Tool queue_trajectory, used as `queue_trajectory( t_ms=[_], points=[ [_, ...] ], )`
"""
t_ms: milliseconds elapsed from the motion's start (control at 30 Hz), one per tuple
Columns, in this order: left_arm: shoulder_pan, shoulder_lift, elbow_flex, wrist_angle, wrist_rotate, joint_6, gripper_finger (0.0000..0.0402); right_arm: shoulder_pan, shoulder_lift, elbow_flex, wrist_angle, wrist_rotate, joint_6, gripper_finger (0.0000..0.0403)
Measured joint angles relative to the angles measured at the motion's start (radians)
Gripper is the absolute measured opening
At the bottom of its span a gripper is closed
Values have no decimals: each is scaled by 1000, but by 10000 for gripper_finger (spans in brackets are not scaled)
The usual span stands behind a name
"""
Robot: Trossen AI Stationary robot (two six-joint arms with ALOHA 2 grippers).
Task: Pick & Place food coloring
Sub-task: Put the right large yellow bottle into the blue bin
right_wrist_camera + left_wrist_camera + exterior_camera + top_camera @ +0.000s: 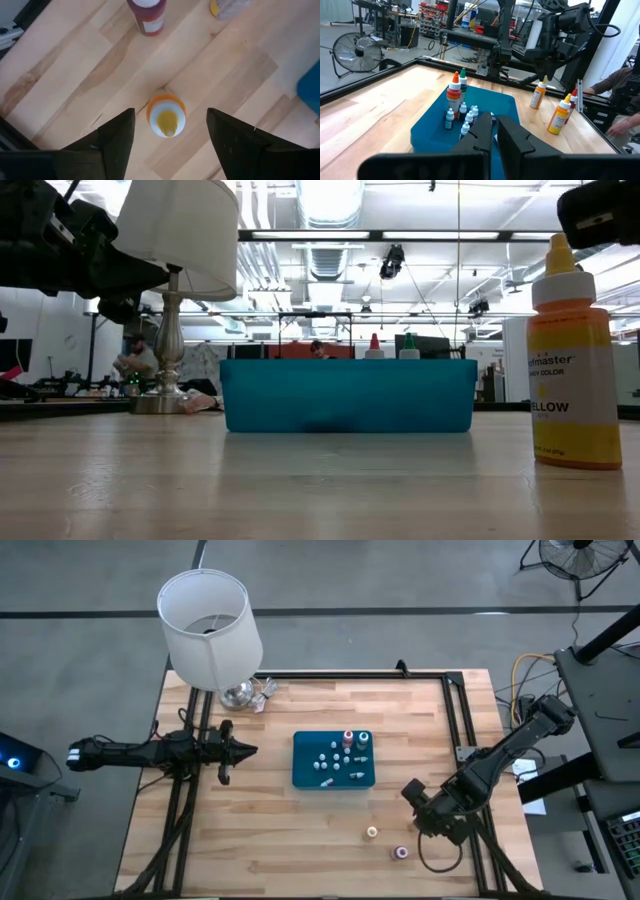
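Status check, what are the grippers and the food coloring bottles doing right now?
Right gripper open above a yellow-tipped bottle on the table. Left gripper shut, waiting beside the blue tray. Nothing in the way.

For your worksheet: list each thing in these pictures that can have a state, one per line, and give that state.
Right gripper: open, above the upright yellow-capped bottle, not touching it.
Left gripper: shut, empty, pointing at the tray.
Blue plastic tray: on the table, holding several small bottles.
Dark red bottle: standing on the wooden table, outside the tray.
White-shaded table lamp: upright at the table's far corner.
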Motion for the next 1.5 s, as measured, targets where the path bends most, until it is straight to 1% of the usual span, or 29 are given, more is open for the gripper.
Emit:
queue_trajectory(
  t_ms=[700, 800, 867, 1033, 1100, 1500],
  points=[
    [0, 0, 0, 0, 0, 0, 2, 0, 55, -43, 37, 3, 19, 224],
    [0, 0, 0, 0, 0, 0, 2, 0, 58, -45, 43, 3, 20, 211],
    [0, 0, 0, 0, 0, 0, 2, 0, 57, -45, 46, 4, 21, 194],
    [0, 0, 0, 0, 0, 0, 2, 0, 57, -44, 45, 6, 19, 126],
    [0, 0, 0, 0, 0, 0, 2, 0, 57, -44, 45, 5, 13, 105],
    [0, 0, 0, 0, 0, 0, 2, 0, 46, -45, 42, -8, 11, 104]
  ],
)
